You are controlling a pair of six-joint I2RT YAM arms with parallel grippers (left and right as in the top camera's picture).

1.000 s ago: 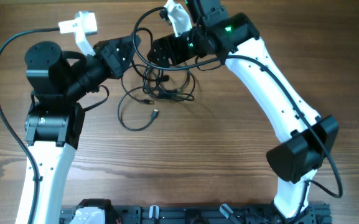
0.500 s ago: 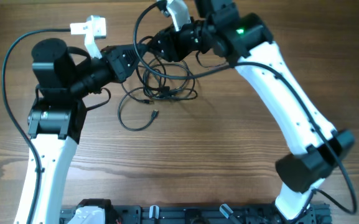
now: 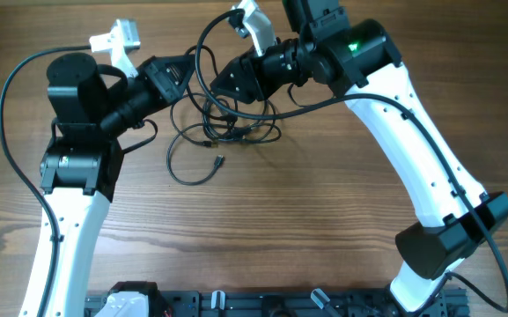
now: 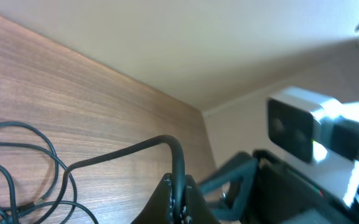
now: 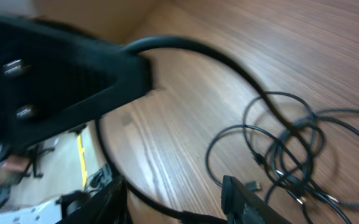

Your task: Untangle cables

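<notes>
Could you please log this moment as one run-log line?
left gripper: jaws shut on cable | right gripper: jaws open near cables | cables: tangled on table

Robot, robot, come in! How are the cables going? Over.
Left fingers shut on one cable. Right fingers open near the tangle. Tangle not undone yet. Thick arm wire looping close by.

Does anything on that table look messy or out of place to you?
Yes: the thin black cables lie in a knotted heap of overlapping loops between the two arms. One loop, ending in a small plug, straggles out toward the near side. The left claw pinches one strand.
</notes>
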